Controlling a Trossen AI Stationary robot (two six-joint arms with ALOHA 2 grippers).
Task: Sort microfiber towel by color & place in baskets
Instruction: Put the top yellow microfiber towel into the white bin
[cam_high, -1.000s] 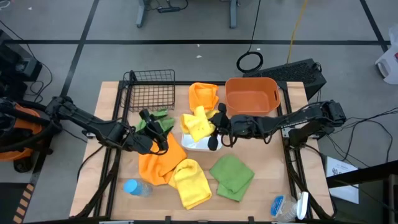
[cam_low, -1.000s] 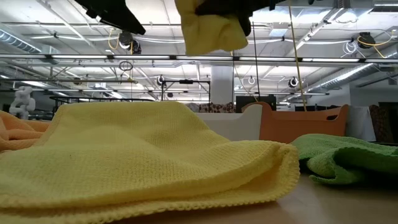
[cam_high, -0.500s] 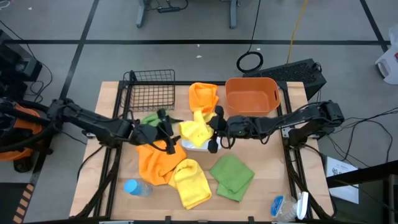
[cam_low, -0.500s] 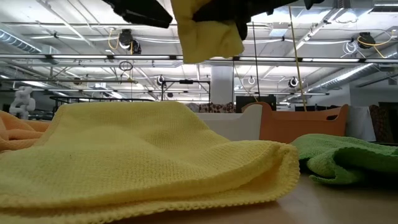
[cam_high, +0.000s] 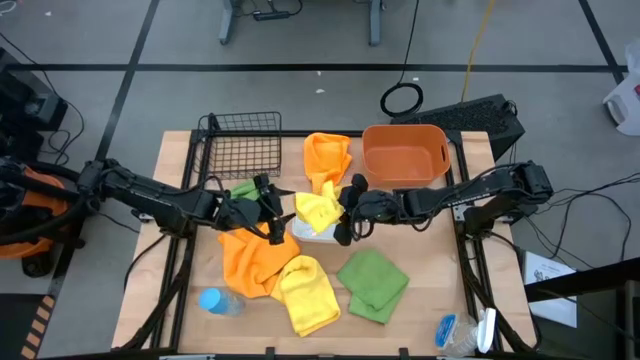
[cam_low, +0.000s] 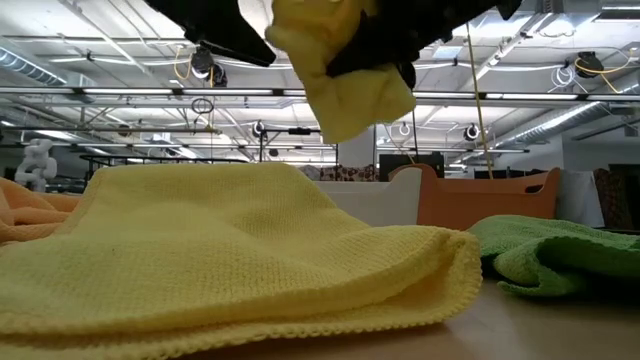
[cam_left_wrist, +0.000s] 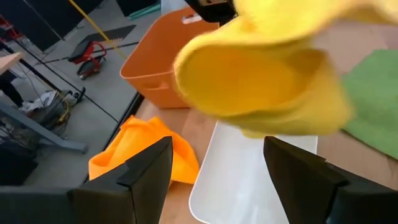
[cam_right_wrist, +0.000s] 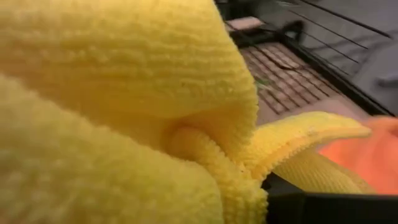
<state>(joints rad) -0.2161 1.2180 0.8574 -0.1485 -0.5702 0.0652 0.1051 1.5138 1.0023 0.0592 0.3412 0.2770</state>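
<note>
Yellow towel bunched, hanging downward from clamped right gripper above white tray; left gripper parted, empty

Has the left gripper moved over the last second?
Yes. In the high view the left gripper has shifted right, away from the wire-mesh basket, toward the white tray and the held yellow towel.

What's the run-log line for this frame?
right tool: shut on yellow towel, held over white tray | left tool: open, facing it, empty | orange tub: empty
</note>
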